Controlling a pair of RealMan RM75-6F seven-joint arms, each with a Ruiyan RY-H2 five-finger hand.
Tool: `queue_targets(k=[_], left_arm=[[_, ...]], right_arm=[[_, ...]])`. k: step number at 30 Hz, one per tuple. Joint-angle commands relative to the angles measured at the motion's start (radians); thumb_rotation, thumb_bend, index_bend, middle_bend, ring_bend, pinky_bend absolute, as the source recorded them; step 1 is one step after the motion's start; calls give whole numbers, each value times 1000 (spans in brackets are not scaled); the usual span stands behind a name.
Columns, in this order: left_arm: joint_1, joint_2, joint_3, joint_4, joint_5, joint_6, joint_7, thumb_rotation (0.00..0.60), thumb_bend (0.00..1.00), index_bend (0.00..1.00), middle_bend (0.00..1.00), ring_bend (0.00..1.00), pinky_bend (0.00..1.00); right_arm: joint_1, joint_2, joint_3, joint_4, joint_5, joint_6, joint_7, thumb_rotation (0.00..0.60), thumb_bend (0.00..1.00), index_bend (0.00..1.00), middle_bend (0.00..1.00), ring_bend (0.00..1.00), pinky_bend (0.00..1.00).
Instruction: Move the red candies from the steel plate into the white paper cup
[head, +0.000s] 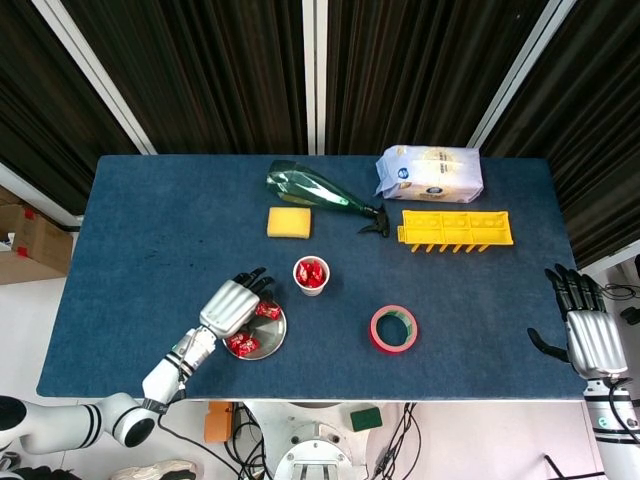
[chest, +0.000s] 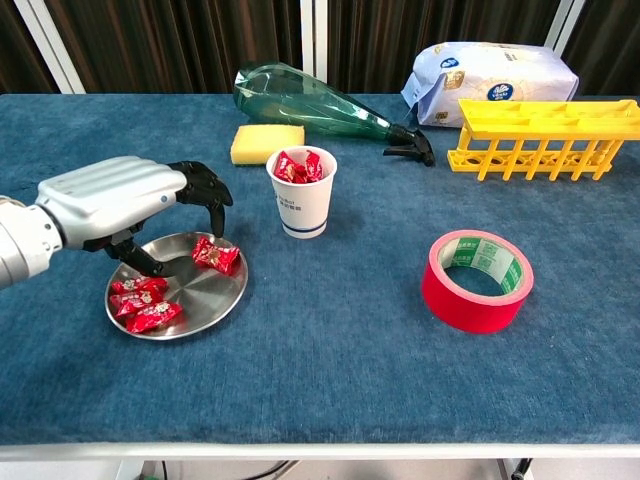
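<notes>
The steel plate (chest: 203, 296) (head: 270, 343) lies at the front left of the blue table, with several red candies (chest: 140, 302) (head: 243, 345) on it. One candy (chest: 216, 255) (head: 267, 311) sits at the plate's far edge. My left hand (chest: 125, 207) (head: 230, 304) hovers over the plate, palm down, fingers spread and curled downward just above that candy, holding nothing. The white paper cup (chest: 302, 199) (head: 311, 276) stands just right of the plate with red candies inside. My right hand (head: 585, 328) hangs open off the table's right edge.
A red tape roll (chest: 478, 279) lies right of the cup. Behind it are a yellow sponge (chest: 267, 142), a green bottle on its side (chest: 320, 101), a yellow rack (chest: 541, 135) and a white bag (chest: 492, 70).
</notes>
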Motion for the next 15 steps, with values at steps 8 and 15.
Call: queue_targets(k=[8,15], left_arm=[[7,-23,-21,30,19,-19,-9,600,310,379,183,74,257],[8,-22,-26,31,11,-50,20,600,311,382,183,74,257]], right_arm=[[2,-1,1,1,3,-5,-2,600,238,0,0,0,0],[2,-1,2,2,4,-3,-1,600,238,0,0,0,0]])
